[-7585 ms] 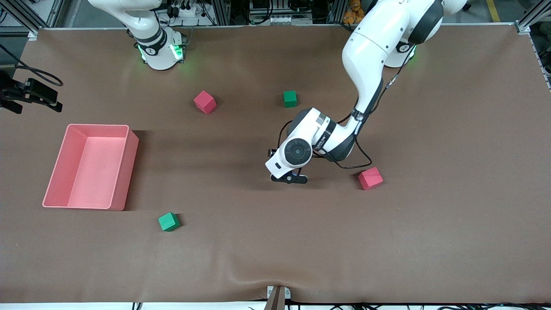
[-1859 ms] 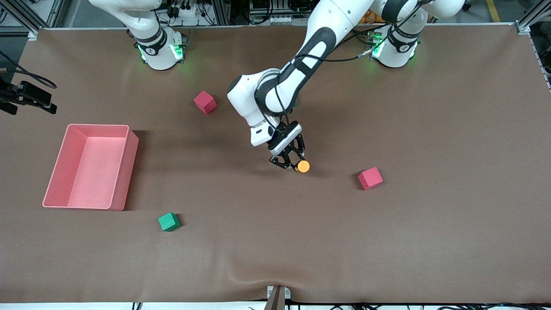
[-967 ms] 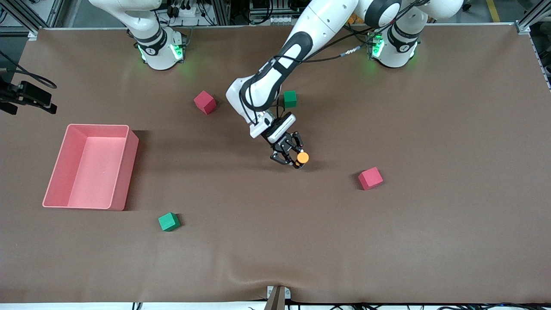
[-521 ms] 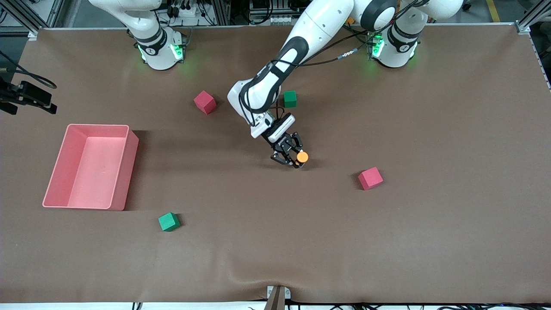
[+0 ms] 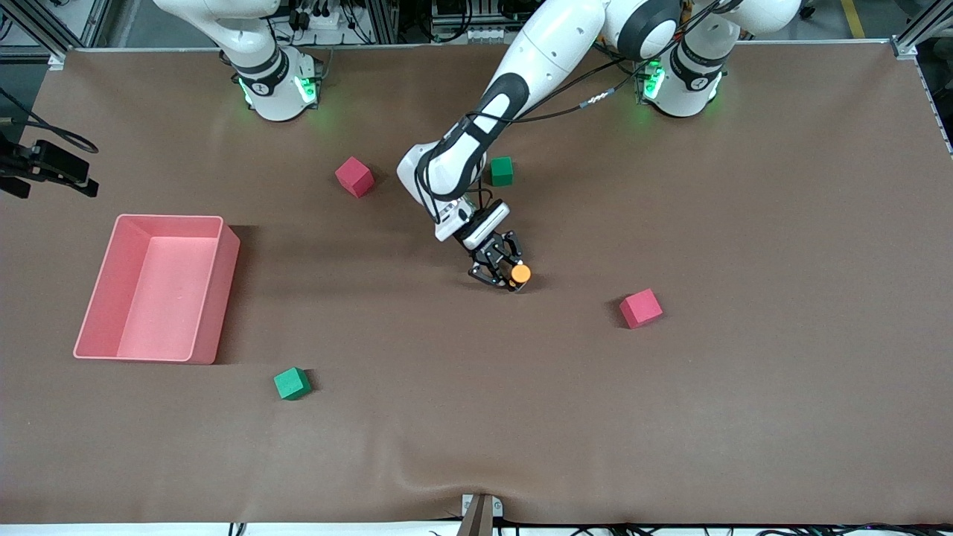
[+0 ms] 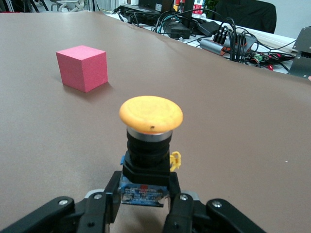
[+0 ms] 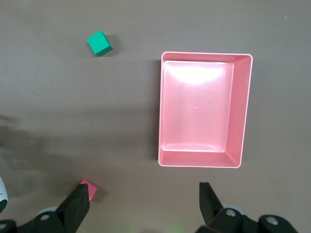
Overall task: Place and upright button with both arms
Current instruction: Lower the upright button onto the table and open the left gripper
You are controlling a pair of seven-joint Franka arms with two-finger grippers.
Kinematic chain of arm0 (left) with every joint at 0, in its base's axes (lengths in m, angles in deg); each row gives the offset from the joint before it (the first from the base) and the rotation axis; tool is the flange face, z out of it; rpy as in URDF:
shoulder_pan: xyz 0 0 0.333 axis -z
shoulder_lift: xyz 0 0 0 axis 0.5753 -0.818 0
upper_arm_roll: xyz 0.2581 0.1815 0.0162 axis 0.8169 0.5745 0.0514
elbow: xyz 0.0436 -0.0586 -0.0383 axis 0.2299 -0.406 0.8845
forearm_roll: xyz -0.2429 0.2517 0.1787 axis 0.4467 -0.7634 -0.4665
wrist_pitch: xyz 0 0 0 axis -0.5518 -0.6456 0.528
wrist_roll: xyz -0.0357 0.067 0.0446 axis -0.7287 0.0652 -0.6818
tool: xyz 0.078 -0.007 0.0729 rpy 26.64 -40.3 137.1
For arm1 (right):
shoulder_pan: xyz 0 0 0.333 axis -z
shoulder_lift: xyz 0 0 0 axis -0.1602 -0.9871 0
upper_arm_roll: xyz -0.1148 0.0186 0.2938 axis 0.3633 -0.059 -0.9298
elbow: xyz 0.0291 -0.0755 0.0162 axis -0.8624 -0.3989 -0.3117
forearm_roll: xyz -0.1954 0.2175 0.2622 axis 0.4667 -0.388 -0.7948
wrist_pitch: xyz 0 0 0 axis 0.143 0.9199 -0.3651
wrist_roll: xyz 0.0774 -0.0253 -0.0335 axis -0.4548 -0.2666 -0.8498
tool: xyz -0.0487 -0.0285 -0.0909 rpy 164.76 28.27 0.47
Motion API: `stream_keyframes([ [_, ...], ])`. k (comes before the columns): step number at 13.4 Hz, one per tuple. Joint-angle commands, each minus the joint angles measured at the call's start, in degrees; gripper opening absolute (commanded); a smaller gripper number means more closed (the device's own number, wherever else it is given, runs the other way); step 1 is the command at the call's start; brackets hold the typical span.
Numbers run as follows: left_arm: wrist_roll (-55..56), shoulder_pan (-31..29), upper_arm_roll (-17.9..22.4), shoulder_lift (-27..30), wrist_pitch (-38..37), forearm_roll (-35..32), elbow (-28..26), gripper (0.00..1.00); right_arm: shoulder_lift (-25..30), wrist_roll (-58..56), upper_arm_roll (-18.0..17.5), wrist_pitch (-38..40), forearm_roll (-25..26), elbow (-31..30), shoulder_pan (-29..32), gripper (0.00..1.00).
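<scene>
Table (image 5: 744, 409) work is partly done: the left arm (image 5: 514, 97) reaches to mid-table, its left gripper (image 5: 500, 272) low over the cloth, jaws clamped on the dark base of the button (image 5: 520, 273). In the left wrist view the button (image 6: 150, 141) stands upright between the fingers (image 6: 179, 206), orange cap on top. Release looks to be what remains. The right arm waits; the right gripper (image 7: 145, 203) hangs with jaws apart above the pink bin (image 7: 246, 111).
</scene>
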Motion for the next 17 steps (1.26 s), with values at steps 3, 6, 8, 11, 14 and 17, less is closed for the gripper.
stream_keyframes([
  [3,0.5,1.0,0.7,-2.3,0.8,-1.5,1.8,0.00,0.0,0.2,-0.1,0.1,-0.7,0.4,0.0,1.00],
  [6,0.6,1.2,0.7,-3.7,0.8,-1.6,1.8,0.00,0.1,0.2,-0.1,0.1,-0.7,0.4,0.1,1.00],
  [8,0.5,1.3,0.8,-4.1,0.8,-1.6,1.8,0.00,0.0,0.2,-0.1,0.1,-0.7,0.4,0.0,1.00],
  [11,0.4,1.3,0.7,-4.2,0.9,-1.6,1.8,0.00,0.0,0.1,-0.1,0.1,-0.7,0.4,0.0,1.00],
  [14,0.4,1.3,0.6,-4.1,1.1,-1.6,1.8,0.04,0.0,0.1,-0.1,0.1,-0.7,0.4,0.1,1.00],
  [17,-0.2,1.3,0.6,-3.5,1.1,-1.6,1.8,0.50,0.0,0.1,-0.1,0.1,-0.7,0.4,0.1,1.00],
])
